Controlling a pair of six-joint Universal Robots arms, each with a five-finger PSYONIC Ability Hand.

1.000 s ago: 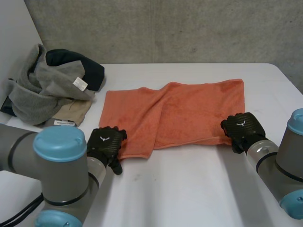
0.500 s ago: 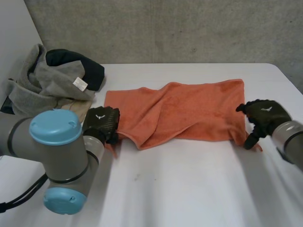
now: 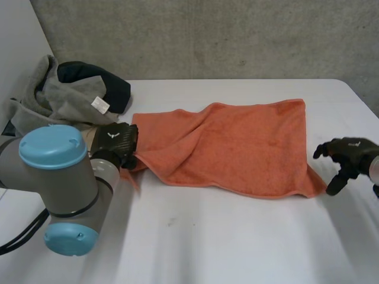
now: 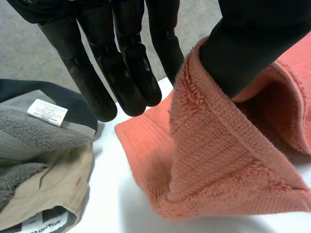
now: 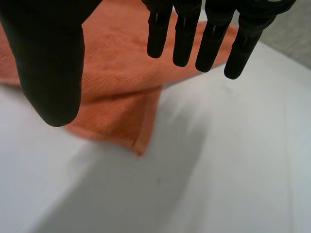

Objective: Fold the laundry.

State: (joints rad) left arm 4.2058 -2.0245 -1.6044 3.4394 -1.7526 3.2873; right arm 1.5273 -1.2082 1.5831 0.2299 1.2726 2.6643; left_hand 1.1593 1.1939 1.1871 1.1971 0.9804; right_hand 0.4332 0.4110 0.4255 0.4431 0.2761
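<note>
Head view: a rectangular orange terry towel [image 3: 237, 148] lies spread across the middle of the white desk [image 3: 237, 242], its left end rumpled. The left hand [image 3: 115, 142] is at that left end. In the left wrist view its thumb and index finger pinch the edge of the towel, which hangs from there. The right hand [image 3: 349, 155] hovers just beside the towel's near right corner, its fingers [image 5: 187, 34] spread wide and holding nothing. A heap of grey, dark and tan laundry [image 3: 65, 100] sits beside the left hand.
</note>
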